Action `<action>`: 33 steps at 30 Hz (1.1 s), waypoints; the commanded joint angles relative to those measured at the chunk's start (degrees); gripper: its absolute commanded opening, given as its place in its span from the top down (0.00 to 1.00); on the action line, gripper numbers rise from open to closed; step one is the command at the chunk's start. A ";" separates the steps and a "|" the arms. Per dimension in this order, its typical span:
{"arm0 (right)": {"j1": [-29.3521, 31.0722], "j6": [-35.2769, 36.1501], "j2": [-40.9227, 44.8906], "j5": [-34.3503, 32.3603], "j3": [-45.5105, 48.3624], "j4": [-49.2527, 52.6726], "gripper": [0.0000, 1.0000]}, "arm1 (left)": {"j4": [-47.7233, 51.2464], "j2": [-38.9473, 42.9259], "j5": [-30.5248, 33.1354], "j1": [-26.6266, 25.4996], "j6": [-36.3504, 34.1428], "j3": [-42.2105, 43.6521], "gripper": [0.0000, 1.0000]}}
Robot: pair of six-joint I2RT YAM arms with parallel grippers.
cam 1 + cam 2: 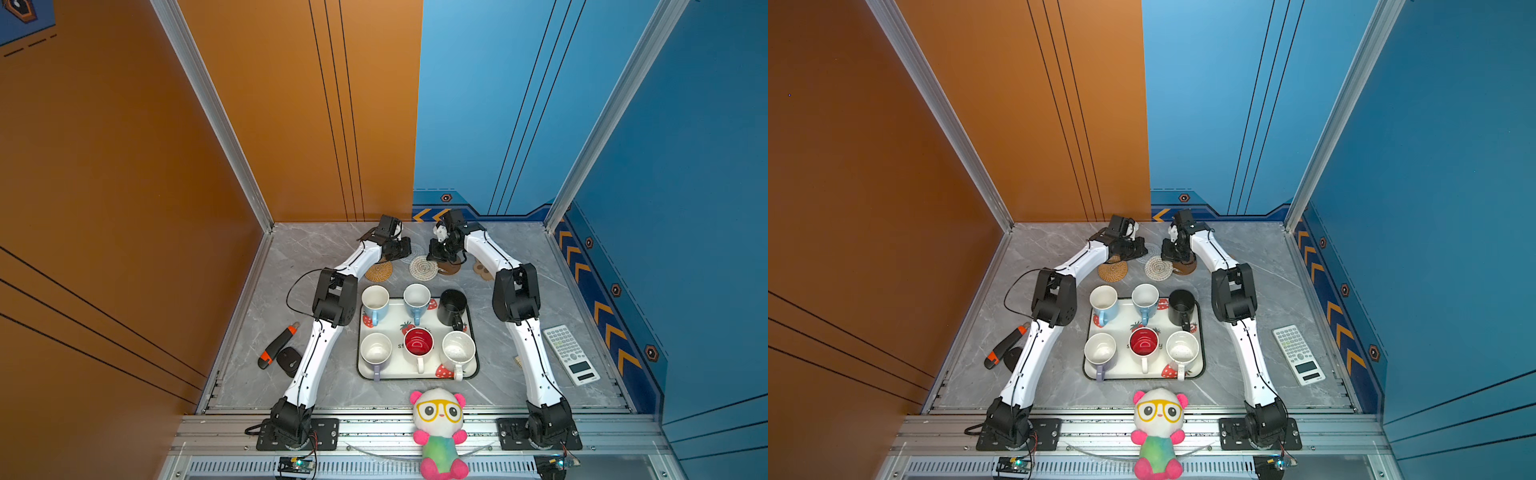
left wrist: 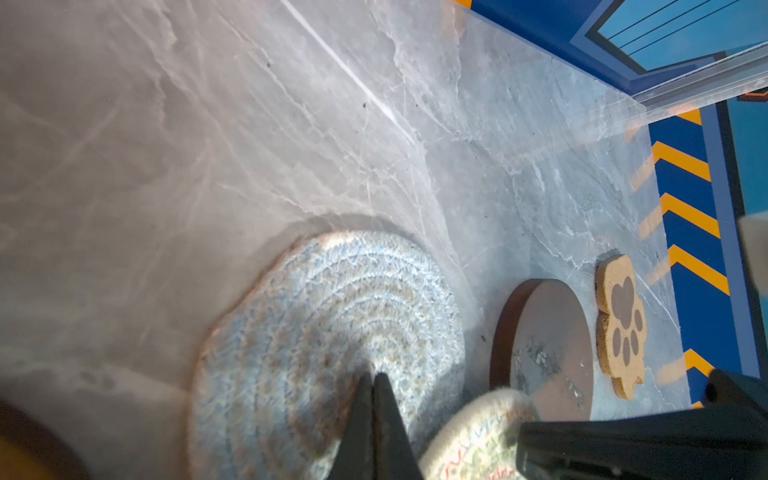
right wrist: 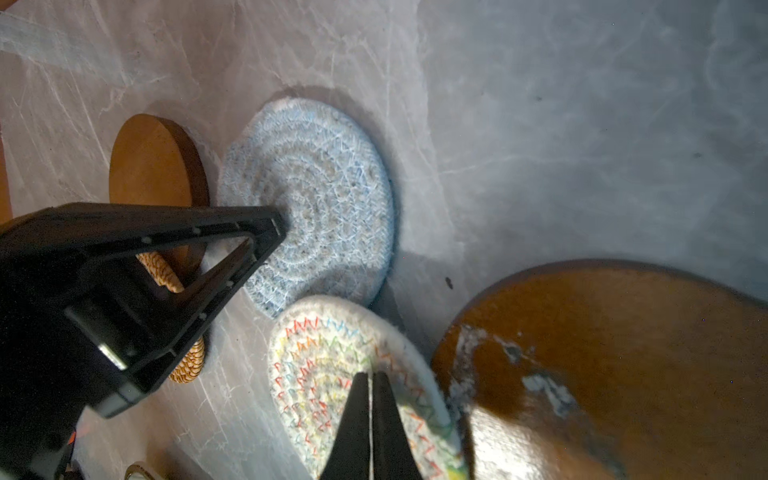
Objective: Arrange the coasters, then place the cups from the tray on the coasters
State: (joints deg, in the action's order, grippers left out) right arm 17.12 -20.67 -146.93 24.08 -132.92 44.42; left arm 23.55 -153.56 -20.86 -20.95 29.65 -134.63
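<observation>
- We see the left gripper with its fingers closed together, holding nothing, tips down on the middle of the grey-blue coaster
- The right gripper also has its fingers closed together on nothing, tips on the beige coaster
- We find all six coasters on the table, far of the tray, in a loose row between the two arms
- The rattan coaster lies at the left, the beige one near the middle, and the grey-blue one just farther back between them
- The left disc lies just left of the grey-blue coaster, and the right disc just right of the beige one
- The paw coaster lies at the right end, apart from the right disc
- The beige coaster's edge meets the grey-blue one; we cannot tell whether it overlaps
- The tray sits mid-table and carries six upright cups in two rows of three
- Far row, left to right: a light blue cup, a second light blue cup, a black cup
- Near row, left to right: a lavender cup, a red-lined cup, a speckled cup
- A calculator lies right of the tray, a mouse and an orange-black tool lie left of it, and a plush sits at the near edge
</observation>
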 commanded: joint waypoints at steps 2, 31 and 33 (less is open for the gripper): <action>0.19 0.08 0.26 1.15 -0.52 1.43 1.00 | 5.79 1.84 3.92 1.67 0.19 6.20 1.00; -4.88 2.07 9.65 -0.44 4.43 3.39 1.00 | 5.54 26.98 13.06 5.61 -3.98 26.64 1.00; -5.16 2.60 9.52 -1.60 4.43 4.43 1.00 | 5.54 28.73 13.16 5.01 -3.73 26.05 1.00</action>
State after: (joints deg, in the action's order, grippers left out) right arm 12.25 -19.51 -140.35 24.03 -128.86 45.36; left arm 28.03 -129.71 -8.78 -14.76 26.85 -107.59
